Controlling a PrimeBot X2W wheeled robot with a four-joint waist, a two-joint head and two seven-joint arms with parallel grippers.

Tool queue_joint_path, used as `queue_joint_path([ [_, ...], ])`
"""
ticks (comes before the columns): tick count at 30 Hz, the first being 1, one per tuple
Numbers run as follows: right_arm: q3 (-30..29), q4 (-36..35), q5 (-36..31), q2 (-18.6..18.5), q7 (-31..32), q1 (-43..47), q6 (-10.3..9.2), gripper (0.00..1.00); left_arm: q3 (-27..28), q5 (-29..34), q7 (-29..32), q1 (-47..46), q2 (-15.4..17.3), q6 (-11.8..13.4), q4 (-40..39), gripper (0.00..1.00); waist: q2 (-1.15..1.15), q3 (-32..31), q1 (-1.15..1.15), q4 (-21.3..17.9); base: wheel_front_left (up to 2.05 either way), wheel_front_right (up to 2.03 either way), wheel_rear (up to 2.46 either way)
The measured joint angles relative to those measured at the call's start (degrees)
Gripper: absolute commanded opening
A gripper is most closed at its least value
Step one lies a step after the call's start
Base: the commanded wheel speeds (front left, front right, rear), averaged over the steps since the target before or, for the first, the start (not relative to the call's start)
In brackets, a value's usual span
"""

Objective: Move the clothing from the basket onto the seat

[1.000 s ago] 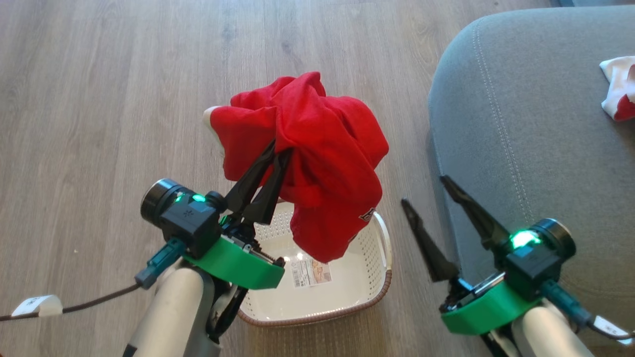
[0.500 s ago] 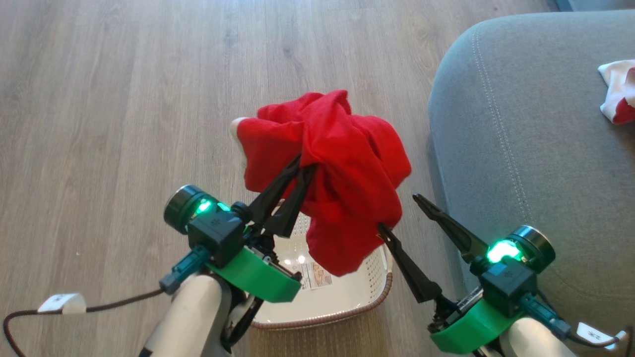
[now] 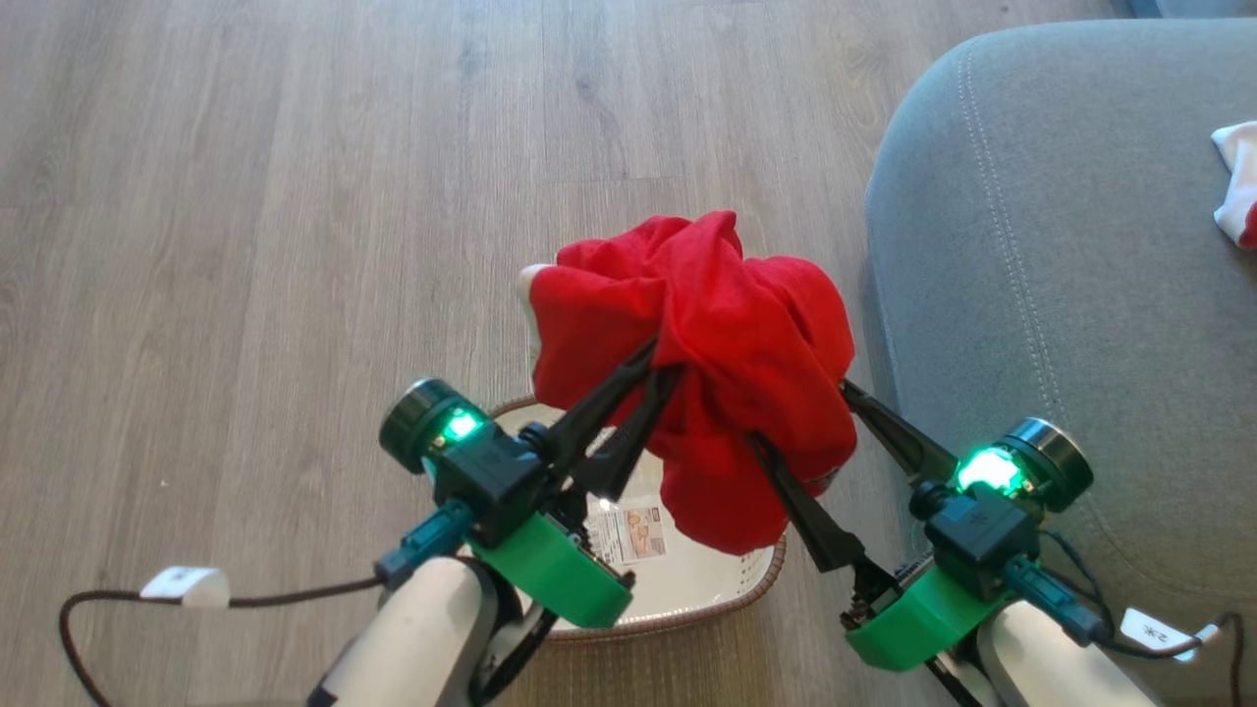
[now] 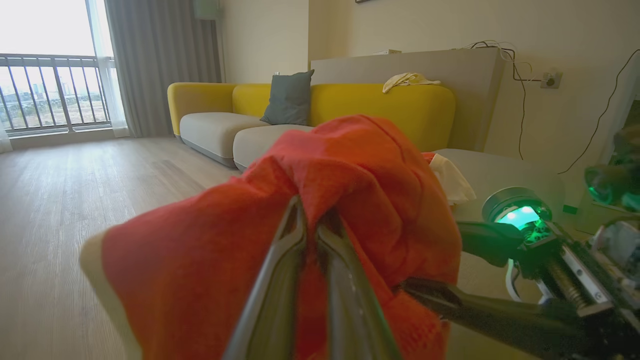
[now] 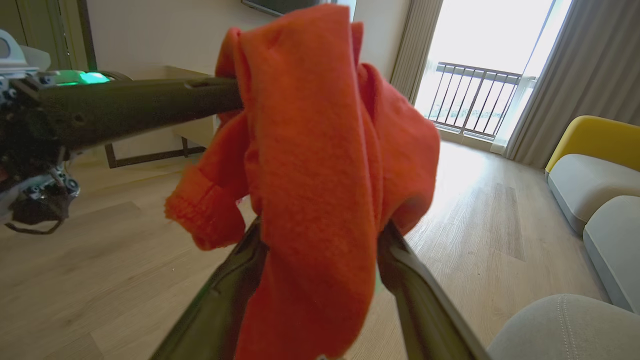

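Pinched a fold of the plain red garment between the almost fully closed fingers of the left gripper, with cloth bunched over and around the fingertips. Confirmed the same tight grip in the left wrist view, beneath a mound of red fabric. Found the right gripper spread wide, one dark finger on either side of the garment's hanging lower part and brushing it, without any clamp on the cloth. Held the garment clear in the air, above the far right part of the basket, with its lowest fold dangling over the basket's interior. Noted the basket on the wooden floor, a label sticker visible on its bottom. Located the grey seat to the right of basket and garment, and the red-and-white garment on the seat at the picture's right edge.
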Motion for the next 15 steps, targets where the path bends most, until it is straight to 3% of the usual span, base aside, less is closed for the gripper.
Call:
queue_joint_path([
  [15,-0.13,4.58,-2.67,3.28,0.0,-2.33,0.0,1.0,-6.27,-1.34,0.0,-0.56,0.76,0.0,1.77,0.0,0.0,-0.07,0.0,1.41,0.0,0.0,0.0],
])
